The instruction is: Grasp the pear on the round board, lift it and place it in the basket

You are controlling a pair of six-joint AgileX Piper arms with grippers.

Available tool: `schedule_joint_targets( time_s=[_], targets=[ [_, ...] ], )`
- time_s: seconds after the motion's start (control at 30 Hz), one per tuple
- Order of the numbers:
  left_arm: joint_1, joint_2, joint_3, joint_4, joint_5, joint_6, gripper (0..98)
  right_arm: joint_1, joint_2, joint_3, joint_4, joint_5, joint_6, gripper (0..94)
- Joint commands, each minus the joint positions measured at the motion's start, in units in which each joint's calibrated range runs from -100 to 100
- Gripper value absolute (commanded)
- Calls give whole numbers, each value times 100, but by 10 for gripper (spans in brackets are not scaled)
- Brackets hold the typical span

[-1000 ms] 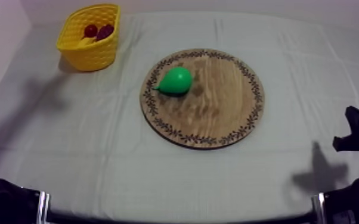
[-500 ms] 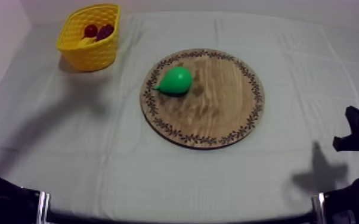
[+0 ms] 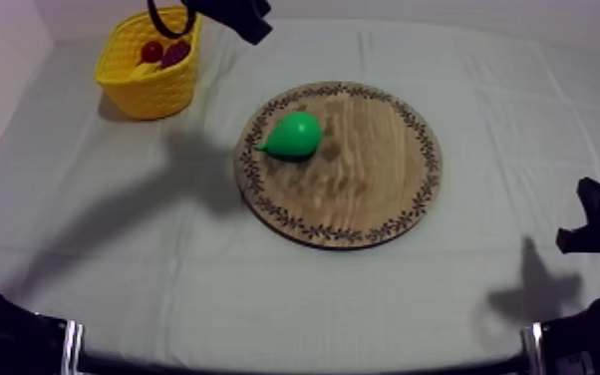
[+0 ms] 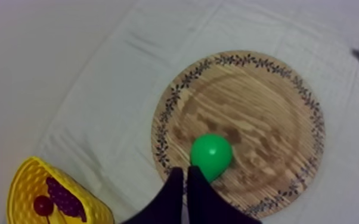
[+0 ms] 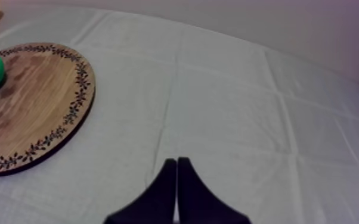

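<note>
A green pear [image 3: 292, 135] lies on the left part of the round wooden board [image 3: 364, 170] in the middle of the table. The yellow basket [image 3: 150, 95] stands at the far left and holds a small red fruit [image 3: 151, 50] and dark grapes [image 3: 175, 52]. My left arm [image 3: 236, 14] comes in high at the upper left, beside the basket. In the left wrist view my left gripper [image 4: 186, 176] is shut on nothing, high above the pear [image 4: 212, 156]. My right gripper [image 5: 176, 164] is shut on nothing, low over the cloth to the right of the board [image 5: 33, 101].
The left wrist view looks down on the basket [image 4: 18, 190], with grapes [image 4: 65, 198] and the red fruit [image 4: 42, 205] inside. Bare cloth surrounds the board. My right arm [image 3: 598, 224] rests at the right edge.
My left arm has come into the top view at the upper left, by the basket. Its shadow has slid right across the cloth towards the board. The pear and right arm have not moved.
</note>
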Motion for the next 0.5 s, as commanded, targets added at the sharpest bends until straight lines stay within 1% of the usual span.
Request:
schedule_joint_targets(
  time_s=[0.0, 0.03, 0.13, 0.23, 0.3, 0.37, 0.47],
  targets=[
    [-9, 25, 19, 10, -8, -20, 88, 0, -5, 5, 2, 4, 2, 3],
    [-13, 40, 26, 13, -7, -22, 141, 0, -5, 5, 2, 4, 2, 3],
    [-26, 79, 3, 4, 141, 11, 348, 0, -5, 5, 2, 4, 2, 3],
    [-50, 107, -65, -7, 399, 31, 594, 0, -5, 5, 2, 4, 2, 3],
    [-70, 124, -122, -13, 679, -17, 765, 0, -5, 5, 2, 4, 2, 3],
    [-87, 137, -196, -16, 958, -61, 865, 0, -5, 5, 2, 4, 2, 3],
    [-105, 150, -237, -2, 1174, -115, 927, 0, -5, 5, 2, 4, 2, 3]
  ],
)
